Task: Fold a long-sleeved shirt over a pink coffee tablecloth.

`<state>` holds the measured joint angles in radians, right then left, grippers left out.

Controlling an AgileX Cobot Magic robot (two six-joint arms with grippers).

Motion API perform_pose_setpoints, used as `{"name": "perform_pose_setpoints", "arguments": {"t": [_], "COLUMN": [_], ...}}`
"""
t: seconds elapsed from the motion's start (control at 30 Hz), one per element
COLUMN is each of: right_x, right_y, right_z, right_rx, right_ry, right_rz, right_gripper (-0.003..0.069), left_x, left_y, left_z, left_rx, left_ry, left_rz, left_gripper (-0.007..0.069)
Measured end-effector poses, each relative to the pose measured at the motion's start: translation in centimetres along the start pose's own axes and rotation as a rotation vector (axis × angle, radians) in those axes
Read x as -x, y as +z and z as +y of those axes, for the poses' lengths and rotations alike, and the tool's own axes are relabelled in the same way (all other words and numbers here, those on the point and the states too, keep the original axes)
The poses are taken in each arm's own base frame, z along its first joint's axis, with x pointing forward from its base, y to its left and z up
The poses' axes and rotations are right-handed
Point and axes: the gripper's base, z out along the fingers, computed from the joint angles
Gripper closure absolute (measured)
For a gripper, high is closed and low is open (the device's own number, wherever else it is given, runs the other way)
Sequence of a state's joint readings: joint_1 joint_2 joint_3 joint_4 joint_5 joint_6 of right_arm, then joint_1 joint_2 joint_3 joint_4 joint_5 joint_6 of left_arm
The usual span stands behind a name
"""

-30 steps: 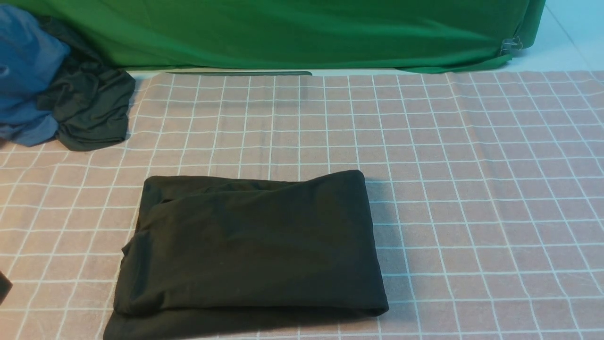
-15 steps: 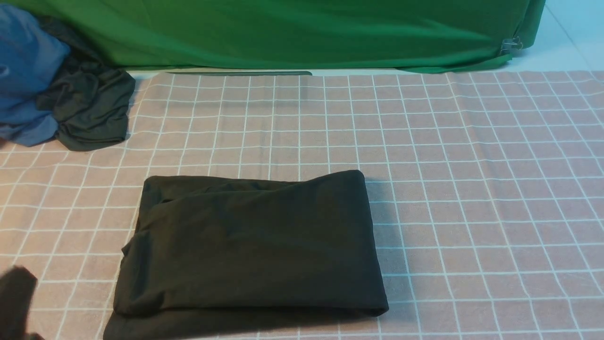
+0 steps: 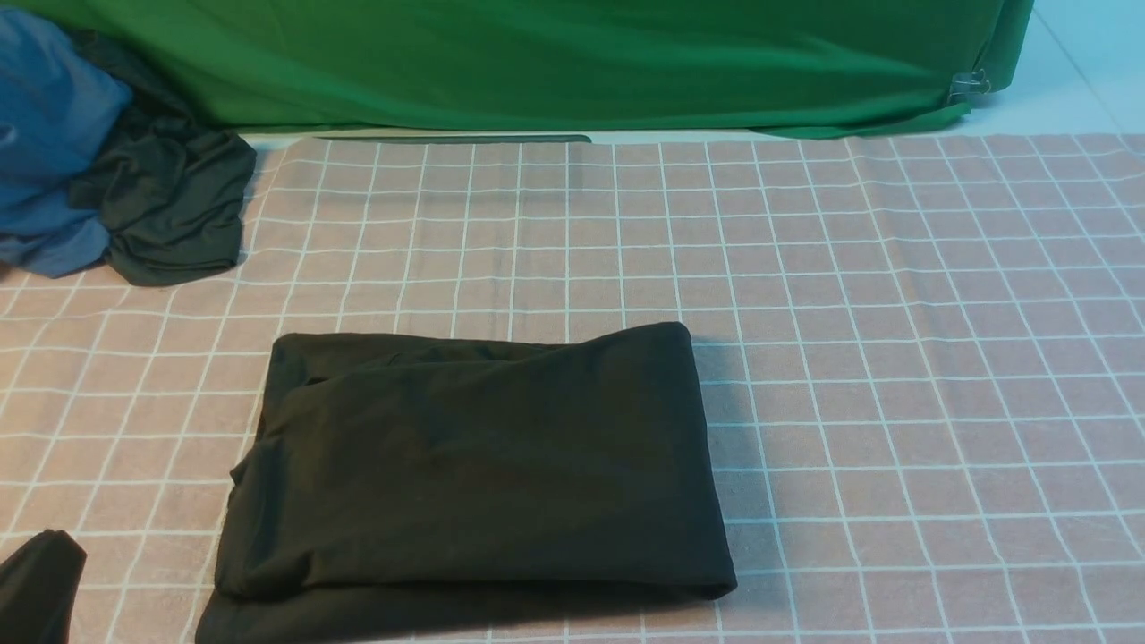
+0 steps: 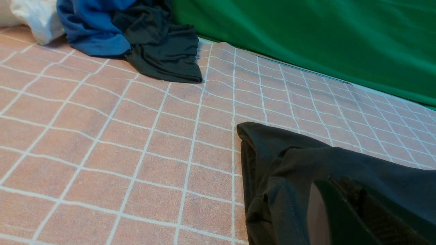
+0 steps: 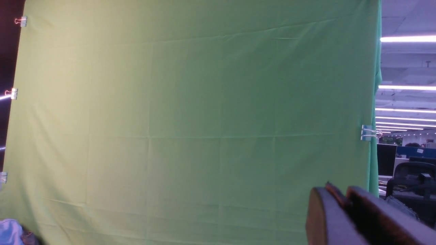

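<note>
The long-sleeved shirt [image 3: 474,465] lies folded into a black rectangle on the pink coffee tablecloth [image 3: 894,313], near the front edge and left of centre. Only the dark tip of my left gripper [image 3: 40,577] shows, at the bottom left corner, clear of the shirt's left edge. In the left wrist view the left gripper [image 4: 340,185] is shut and empty, with the shirt [image 4: 279,160] just beyond it on the tablecloth [image 4: 102,136]. My right gripper [image 5: 344,194] is raised and faces the green backdrop. Its jaws stand a narrow gap apart with nothing between them.
A plain green cloth [image 3: 537,63] hangs along the back, held by a clip [image 3: 971,87]. At the far left a blue cloth [image 3: 45,134] and a smaller dark grey-green cloth [image 3: 170,206] lie bunched together. A white cloth [image 4: 34,13] lies beside them.
My left gripper's tip has come further into view at the bottom left corner, moving lower. The shirt has not moved.
</note>
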<state>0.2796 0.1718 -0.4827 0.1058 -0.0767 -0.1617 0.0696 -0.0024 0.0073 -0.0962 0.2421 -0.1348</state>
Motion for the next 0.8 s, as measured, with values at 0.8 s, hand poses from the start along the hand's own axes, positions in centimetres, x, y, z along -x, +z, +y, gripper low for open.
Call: {"name": "perform_pose_setpoints", "arguments": {"t": [0.8], "right_x": [0.0], "right_y": [0.0], "right_z": [0.0], "right_rx": [0.0], "right_ry": [0.0], "right_rz": [0.0], "right_gripper": [0.0515], "left_x": [0.01], "left_y": [0.0], "left_z": [0.02], "left_rx": [0.002], "left_ry": [0.011], "left_rz": [-0.001], "left_gripper": [0.061]}}
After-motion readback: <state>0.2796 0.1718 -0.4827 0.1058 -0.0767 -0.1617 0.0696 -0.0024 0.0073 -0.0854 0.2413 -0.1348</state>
